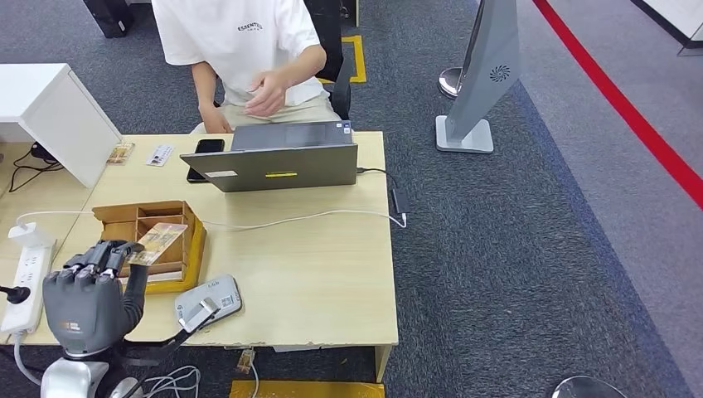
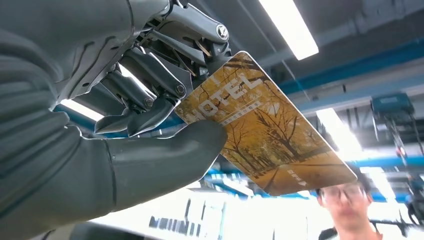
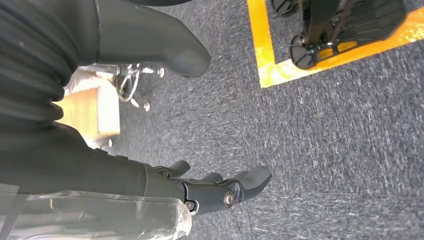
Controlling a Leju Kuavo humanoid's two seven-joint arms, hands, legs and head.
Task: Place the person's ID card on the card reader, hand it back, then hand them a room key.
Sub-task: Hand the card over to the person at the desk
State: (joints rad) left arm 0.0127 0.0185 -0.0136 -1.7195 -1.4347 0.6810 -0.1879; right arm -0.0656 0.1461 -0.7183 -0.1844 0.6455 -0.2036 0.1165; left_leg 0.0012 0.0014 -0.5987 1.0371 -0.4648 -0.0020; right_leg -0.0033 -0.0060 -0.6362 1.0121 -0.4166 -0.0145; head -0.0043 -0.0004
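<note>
Grey carpet, a red floor stripe at the upper right of the head view, and a pale wooden desk point(image 1: 315, 265) across the left half. Lower left, the left hand point(image 1: 89, 290) is raised over a brown divided card tray point(image 1: 143, 217), pinching a room key card point(image 1: 157, 242) with an autumn-tree print. The card reader point(image 1: 207, 302) lies just right of it near the desk's front edge; a grey laptop point(image 1: 282, 164) stands at centre, and the person point(image 1: 249, 50) sits behind it at the top.

Left wrist view now: thumb point(image 2: 165, 155) below and dark fingers point(image 2: 165, 80) above clamp the "HOTEL" card's corner, most of it jutting free.

Right wrist view: the right hand point(image 3: 200, 190) hangs over carpet, fingers loosely apart, holding nothing.

For a clean handover, I'd carry the free end over the laptop toward the person and keep the pinch firm until they take it.
</note>
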